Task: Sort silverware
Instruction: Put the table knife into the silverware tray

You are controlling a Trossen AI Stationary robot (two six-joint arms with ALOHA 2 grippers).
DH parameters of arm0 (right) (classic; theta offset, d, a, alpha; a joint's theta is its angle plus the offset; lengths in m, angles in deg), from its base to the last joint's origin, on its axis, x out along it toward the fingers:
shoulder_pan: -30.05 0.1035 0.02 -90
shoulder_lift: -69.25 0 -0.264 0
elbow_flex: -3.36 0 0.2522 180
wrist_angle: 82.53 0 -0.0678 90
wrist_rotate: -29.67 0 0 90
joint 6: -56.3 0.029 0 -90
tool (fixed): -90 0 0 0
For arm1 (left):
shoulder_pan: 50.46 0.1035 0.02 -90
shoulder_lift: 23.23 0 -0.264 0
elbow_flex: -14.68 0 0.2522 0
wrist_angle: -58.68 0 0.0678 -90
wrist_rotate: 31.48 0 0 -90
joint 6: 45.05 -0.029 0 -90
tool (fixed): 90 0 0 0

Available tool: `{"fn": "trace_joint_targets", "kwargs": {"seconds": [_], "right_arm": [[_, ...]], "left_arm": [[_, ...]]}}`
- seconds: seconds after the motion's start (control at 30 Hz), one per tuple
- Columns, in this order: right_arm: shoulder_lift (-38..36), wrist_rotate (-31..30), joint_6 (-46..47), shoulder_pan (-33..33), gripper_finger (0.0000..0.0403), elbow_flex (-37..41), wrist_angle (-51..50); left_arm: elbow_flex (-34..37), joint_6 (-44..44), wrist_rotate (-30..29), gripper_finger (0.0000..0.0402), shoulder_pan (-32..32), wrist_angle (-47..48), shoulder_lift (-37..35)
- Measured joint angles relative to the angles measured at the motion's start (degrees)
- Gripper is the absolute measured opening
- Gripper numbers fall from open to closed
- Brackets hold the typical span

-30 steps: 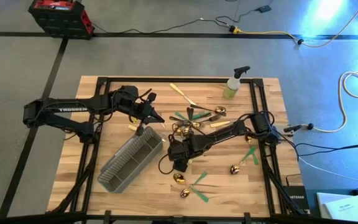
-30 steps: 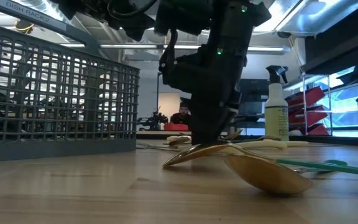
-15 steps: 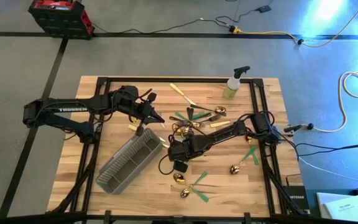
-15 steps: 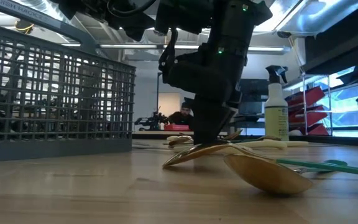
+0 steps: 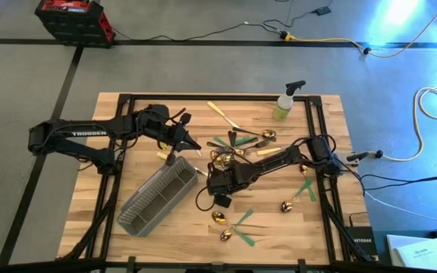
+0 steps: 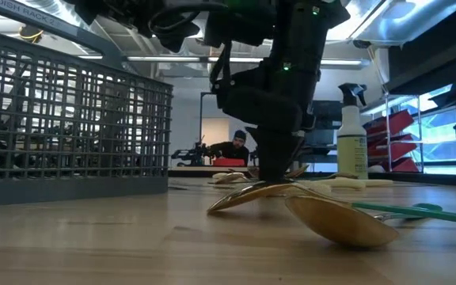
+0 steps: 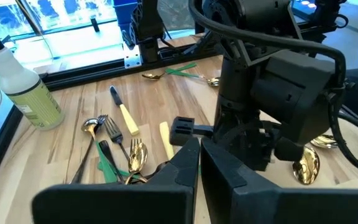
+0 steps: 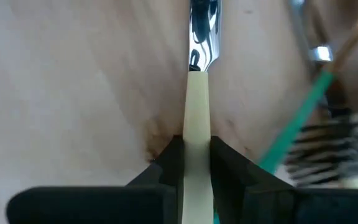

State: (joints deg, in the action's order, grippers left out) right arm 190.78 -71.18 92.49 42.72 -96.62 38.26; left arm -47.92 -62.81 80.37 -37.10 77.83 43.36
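While both arms are reached over the wooden table [image 5: 127, 114], the grey wire-mesh caddy [image 5: 158, 196] is seen lying near the front left corner. A yellow-green spray bottle [image 5: 285, 102] is stood by the far edge. The silverware [image 5: 241, 142] is scattered across the middle, with further pieces toward the front edge. The left gripper [image 5: 196, 145] is held clenched on nothing beyond the caddy's far end. The right gripper [image 8: 196, 155] is clamped on a cream-handled piece [image 8: 197, 118] just right of the caddy, its shiny head lying on the wood.
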Motion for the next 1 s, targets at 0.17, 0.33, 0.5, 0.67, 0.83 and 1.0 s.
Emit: {"fn": "trace_joint_targets", "kwargs": {"seconds": [0.17, 0.33, 0.5, 0.67, 0.83, 1.0], "right_arm": [[-0.64, -1.71, 0.99, -0.38, 0.0034, 0.00, -2.19], [-2.58, -2.25, 1.56, -0.37, 0.0034, -0.01, -2.94], [-5.95, -4.13, 2.60, -0.35, 0.0033, -0.09, -4.27], [-8.86, -7.11, 5.25, -0.29, 0.0033, -0.15, -10.70], [-10.24, -9.19, 6.67, 0.55, 0.0033, -0.15, -13.53], [-11.77, -14.17, 8.92, 3.57, 0.0033, 1.60, -12.57]], "left_arm": [[0.00, -0.07, 0.00, 0.0000, 0.00, -0.02, 0.00], [0.00, 0.85, 0.00, 0.0000, 0.02, -0.03, 0.00], [0.00, 0.94, 0.00, 0.0000, 0.02, -0.02, 0.00], [0.00, 0.88, 0.00, 0.0000, 0.00, -0.04, -0.27], [0.00, 0.87, 0.00, 0.0000, 0.00, 0.21, -1.23], [0.00, 0.85, 0.02, 0.0000, 0.02, 0.54, -2.50]]}}
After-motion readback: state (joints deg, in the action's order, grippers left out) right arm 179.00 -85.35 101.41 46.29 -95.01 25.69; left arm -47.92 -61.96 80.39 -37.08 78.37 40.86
